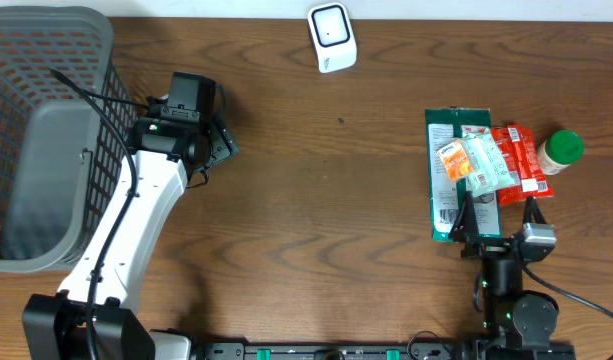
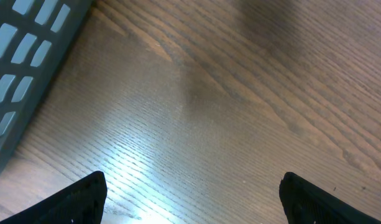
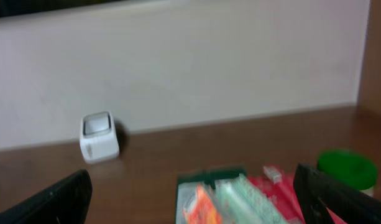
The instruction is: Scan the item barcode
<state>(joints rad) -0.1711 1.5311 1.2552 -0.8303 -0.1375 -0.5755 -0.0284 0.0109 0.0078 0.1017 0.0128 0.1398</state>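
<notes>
Wood-grain table (image 1: 326, 210) carries everything. Grey mesh basket (image 1: 46, 60) stands at its left edge. Left arm (image 1: 136, 220) reaches just beside the basket; the left jaws stand wide apart over bare wood, grasping nothing. Right arm (image 1: 516, 300) sits at the near right edge; the right jaws are spread fully and empty, at the near end of the green packet (image 1: 456, 130), contact not determinable. Items lie piled at the right: green packet lowest, red packets (image 1: 521, 155) overlapping its right side, clear pouch (image 1: 476, 162) with orange print on top. White scanner (image 1: 332, 38) stands at the far edge, well apart from the pile. Green-lidded jar (image 1: 561, 150) stands just beside the red packets.
</notes>
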